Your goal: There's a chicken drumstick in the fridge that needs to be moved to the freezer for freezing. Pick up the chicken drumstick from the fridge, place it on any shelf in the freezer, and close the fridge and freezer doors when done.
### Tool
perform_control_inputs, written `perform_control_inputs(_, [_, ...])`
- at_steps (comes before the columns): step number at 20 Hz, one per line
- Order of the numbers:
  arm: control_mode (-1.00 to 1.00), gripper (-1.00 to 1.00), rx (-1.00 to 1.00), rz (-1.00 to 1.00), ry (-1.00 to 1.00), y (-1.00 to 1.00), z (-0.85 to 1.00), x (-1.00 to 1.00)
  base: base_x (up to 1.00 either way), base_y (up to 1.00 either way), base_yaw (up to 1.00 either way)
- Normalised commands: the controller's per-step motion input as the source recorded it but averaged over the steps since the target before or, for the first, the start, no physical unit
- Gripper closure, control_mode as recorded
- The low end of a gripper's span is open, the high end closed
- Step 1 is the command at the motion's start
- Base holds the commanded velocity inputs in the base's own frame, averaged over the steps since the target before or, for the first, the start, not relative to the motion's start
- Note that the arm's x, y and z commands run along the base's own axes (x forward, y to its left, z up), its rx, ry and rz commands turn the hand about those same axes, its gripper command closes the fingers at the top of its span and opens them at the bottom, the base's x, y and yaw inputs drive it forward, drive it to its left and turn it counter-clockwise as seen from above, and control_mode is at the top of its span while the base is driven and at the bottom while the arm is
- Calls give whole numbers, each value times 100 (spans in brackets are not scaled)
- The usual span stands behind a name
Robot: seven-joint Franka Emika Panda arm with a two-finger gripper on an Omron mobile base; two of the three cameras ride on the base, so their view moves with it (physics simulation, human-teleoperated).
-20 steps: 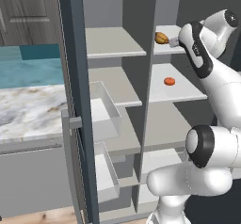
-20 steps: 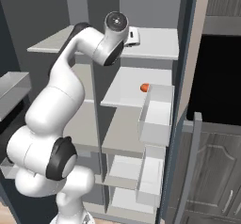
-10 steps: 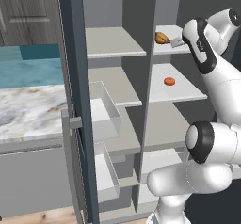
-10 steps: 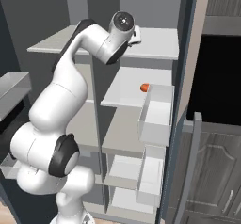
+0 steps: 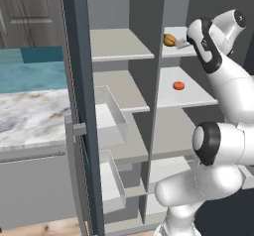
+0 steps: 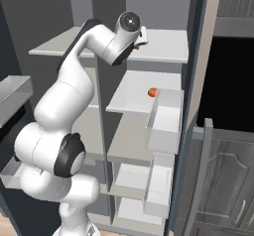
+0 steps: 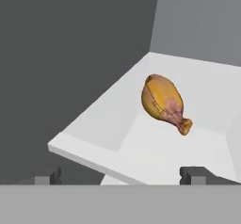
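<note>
Left base view, left to right: freezer door (image 5: 74, 106) swung wide at the left edge of the cabinet, leaving the bare freezer shelves (image 5: 116, 44) open to receive the load; centre divider (image 5: 154, 96); fridge column on the right. Chicken drumstick (image 5: 169, 39) lying on the top fridge shelf (image 5: 174, 47), near its left edge beside the divider and about midway between the front and back edges. Small orange item (image 5: 178, 86) one shelf lower, mid-shelf, no part of the task. Gripper (image 7: 120, 173) held level with the top shelf and just outside its front edge, aimed inward, presumably to line up a reach. Finger tips (image 7: 47, 176) set wide apart, nothing between them; drumstick ahead on the shelf, apart from them, not yet grasped.
</note>
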Motion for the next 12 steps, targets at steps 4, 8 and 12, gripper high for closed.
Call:
perform_control_inputs(4, [-100, -100, 0, 6, 0, 0, 0, 30, 0, 0, 0])
perform_control_inputs(8, [-100, -100, 0, 6, 4, 0, 0, 34, 0, 0, 0])
perform_control_inputs(12, [-100, -100, 0, 9, 7, 0, -1, 31, 0, 0, 0])
